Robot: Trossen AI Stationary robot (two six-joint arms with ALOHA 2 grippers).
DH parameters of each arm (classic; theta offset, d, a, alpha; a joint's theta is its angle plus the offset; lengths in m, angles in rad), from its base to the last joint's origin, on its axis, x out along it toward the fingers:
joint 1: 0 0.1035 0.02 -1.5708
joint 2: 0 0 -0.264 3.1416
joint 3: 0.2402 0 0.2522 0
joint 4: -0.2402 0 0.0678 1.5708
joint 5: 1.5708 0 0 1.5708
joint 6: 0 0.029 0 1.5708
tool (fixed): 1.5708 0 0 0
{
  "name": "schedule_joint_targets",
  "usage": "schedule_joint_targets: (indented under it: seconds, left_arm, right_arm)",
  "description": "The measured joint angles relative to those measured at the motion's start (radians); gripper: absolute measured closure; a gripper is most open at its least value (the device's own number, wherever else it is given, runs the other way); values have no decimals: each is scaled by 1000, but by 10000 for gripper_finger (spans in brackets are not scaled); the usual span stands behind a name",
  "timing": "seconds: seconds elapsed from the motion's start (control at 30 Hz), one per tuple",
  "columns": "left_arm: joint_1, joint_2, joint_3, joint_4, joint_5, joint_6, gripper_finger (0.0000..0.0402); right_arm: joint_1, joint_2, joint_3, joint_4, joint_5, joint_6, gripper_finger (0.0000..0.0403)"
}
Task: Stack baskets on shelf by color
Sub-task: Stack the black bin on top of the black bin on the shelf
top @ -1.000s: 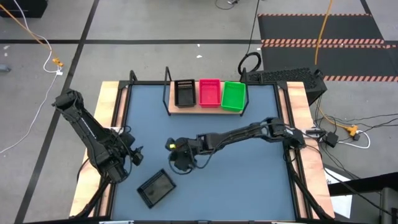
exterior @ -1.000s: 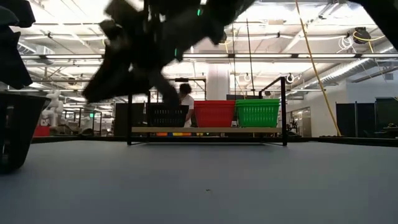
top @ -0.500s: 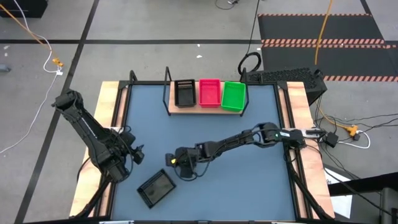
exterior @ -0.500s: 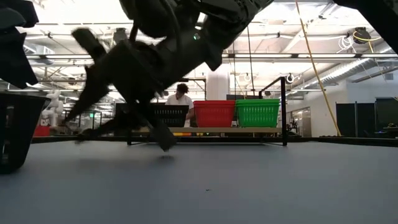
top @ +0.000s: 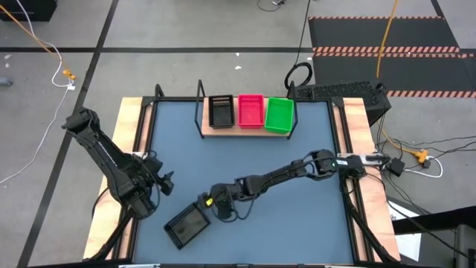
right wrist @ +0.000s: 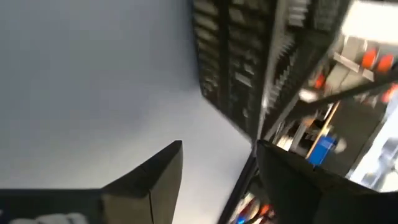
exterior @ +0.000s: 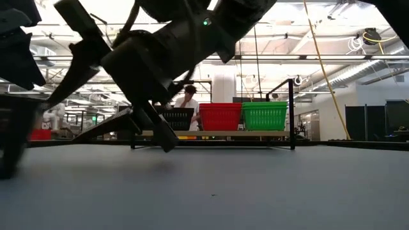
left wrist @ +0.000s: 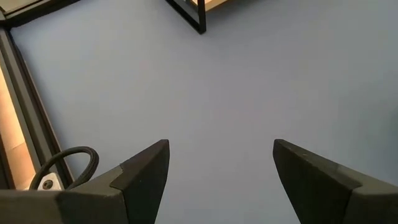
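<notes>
On the light-wood shelf (top: 245, 131) at the table's far side stand three baskets side by side: black (top: 220, 111), pink-red (top: 251, 110) and green (top: 279, 115). A loose black basket (top: 187, 224) lies on the tabletop near the front left, and the right wrist view shows it too (right wrist: 249, 62). My right gripper (top: 201, 202) is open, low over the table, just beside that basket's far right corner; I see no touch. It looms large in the low view (exterior: 83, 83). My left gripper (top: 161, 182) waits open at the left edge.
The shelf's black metal frame (left wrist: 193, 14) stands up at its corners. Bare blue-grey tabletop (top: 297, 156) lies between the shelf and the loose basket. A person (exterior: 187, 102) shows behind the shelf in the low view. Wooden side rails (top: 134, 134) border the table.
My right gripper has gone toward the table's near left, down toward the loose black basket. It has rolled about its own axis and its fingers have opened halfway. The baskets on the shelf have stayed put.
</notes>
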Motion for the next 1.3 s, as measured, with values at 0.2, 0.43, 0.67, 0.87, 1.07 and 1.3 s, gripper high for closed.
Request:
schedule_joint_targets:
  seconds: [0.2, 0.43, 0.67, 0.87, 1.07, 1.3]
  left_arm:
    - [19, 31, 0, 0, 0, -1, 117]
    - [28, 37, 0, 1, 4, 4, 117]
    - [28, 37, 0, 1, 4, 5, 117]
    - [28, 37, 0, 1, 5, 4, 117]
    - [29, 37, 0, 0, 5, 1, 117]
    - [65, 36, 0, -2, 5, 2, 117]
  right_arm:
    - [27, 0, -7, 13, -4, -117, 204]
    - [38, 0, -7, 78, -46, -109, 208]
    - [45, 0, -8, 80, -105, -20, 207]
    - [45, 0, -8, 73, -267, 126, 207]
    - [40, 7, -8, 69, -328, 202, 207]
    - [21, 68, 52, 51, -365, 156, 207]
